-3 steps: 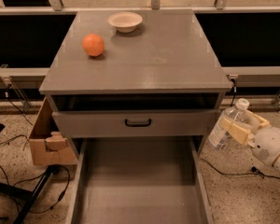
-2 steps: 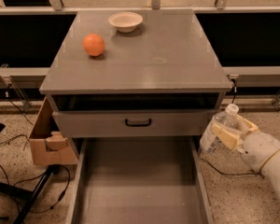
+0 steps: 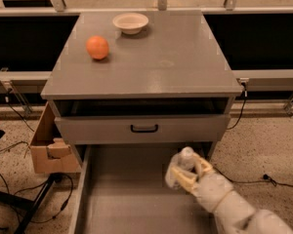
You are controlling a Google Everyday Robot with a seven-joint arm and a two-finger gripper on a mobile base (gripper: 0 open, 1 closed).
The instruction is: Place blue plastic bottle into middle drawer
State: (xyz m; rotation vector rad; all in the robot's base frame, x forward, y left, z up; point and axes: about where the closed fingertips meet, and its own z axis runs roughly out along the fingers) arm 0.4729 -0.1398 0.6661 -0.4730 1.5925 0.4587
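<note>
The blue plastic bottle point(image 3: 181, 165) is a small clear bottle with a white cap, held upright in my gripper point(image 3: 188, 173). The gripper's tan fingers point(image 3: 185, 180) are shut around the bottle's body. Bottle and gripper hang over the right rear part of the pulled-out middle drawer point(image 3: 122, 194), a wide grey drawer with a flat floor and thin side walls. My white-sleeved arm point(image 3: 234, 208) comes in from the lower right, over the drawer's right wall. I cannot tell whether the bottle touches the drawer floor.
A grey cabinet top point(image 3: 176, 57) holds an orange point(image 3: 97, 47) and a white bowl point(image 3: 130, 22). A slightly open drawer with a black handle point(image 3: 144, 128) sits above the open drawer. A cardboard box point(image 3: 49, 147) stands left of the cabinet. Cables lie on the speckled floor.
My gripper has carried the bottle leftward from beside the cabinet's right side to over the open drawer's right rear part.
</note>
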